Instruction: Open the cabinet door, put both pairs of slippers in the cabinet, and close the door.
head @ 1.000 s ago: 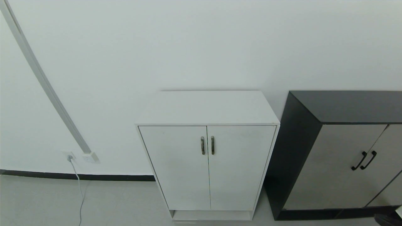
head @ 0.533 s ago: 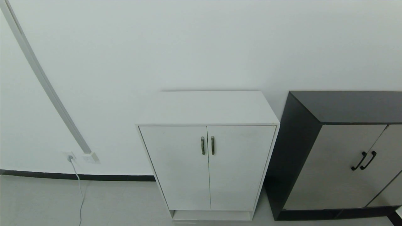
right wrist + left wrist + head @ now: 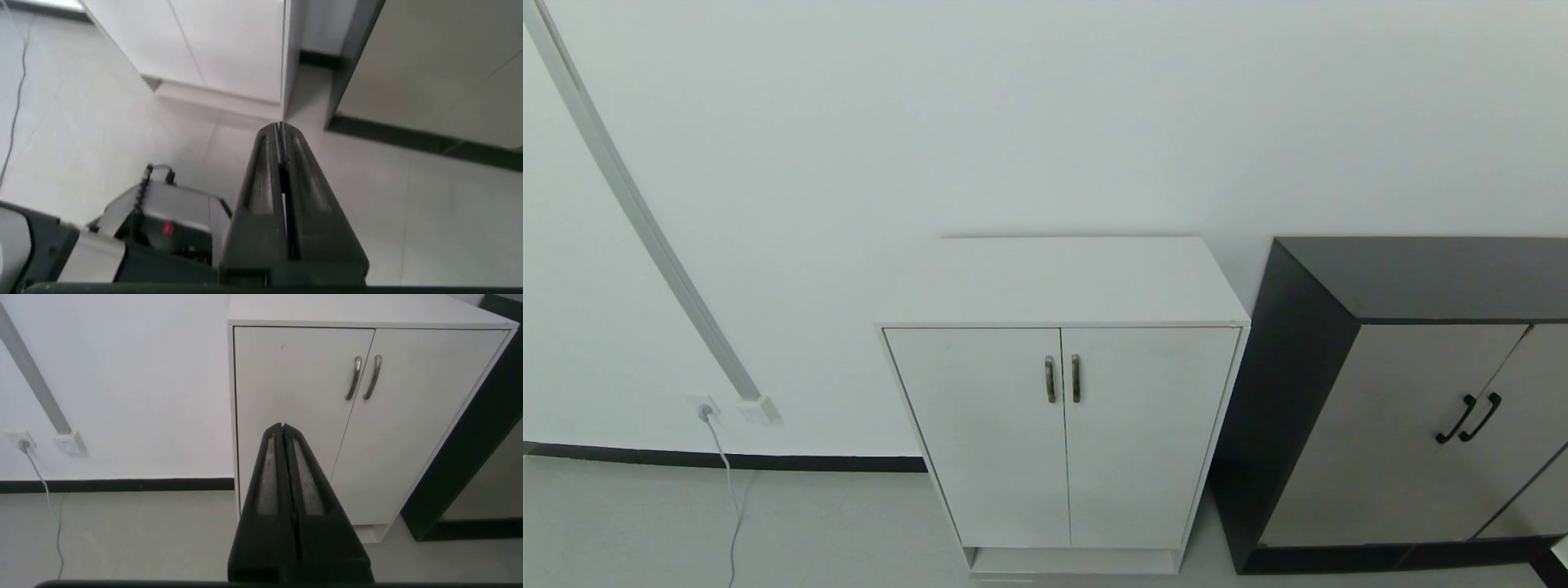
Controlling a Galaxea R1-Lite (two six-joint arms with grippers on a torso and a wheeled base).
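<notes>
**Operator:** Report the tool state on both arms.

**Unit:** My left tool (image 3: 283, 429) has its two dark fingers pressed flat together with nothing between them. It hangs in open air in front of the white cabinet (image 3: 1062, 282), apart from it, and its tips line up with the left door (image 3: 980, 433). My right tool (image 3: 281, 126) is likewise closed on nothing. Its fingers meet along a thin seam above the pale floor (image 3: 833, 531), near the cabinet's foot.

**Operator:** Where is the cabinet, and what are its edges?

**Unit:** It stands upright with its back to the plain white wall (image 3: 1045, 122). Both doors lie flush and closed and meet at a narrow vertical seam. The two slim metal bar handles (image 3: 1049, 378) stand upright just beside that seam, one on each door. The top is a flat, matte panel with square corners. A recessed plinth (image 3: 1074, 560) sits below the doors.

**Operator:** What room is there on each side?

**Unit:** On my right, a black cabinet (image 3: 1298, 392) stands just beside the white one, with only a narrow gap between them. Its fronts are smooth grey and carry curved black handles (image 3: 1470, 416). On my left, bare floor runs along a dark skirting strip (image 3: 727, 460). A wall socket (image 3: 704, 406) sits low there, and a thin grey cable (image 3: 731, 506) trails from it down to the floor. A pale flat conduit (image 3: 637, 212) slants up the wall above it.
</notes>
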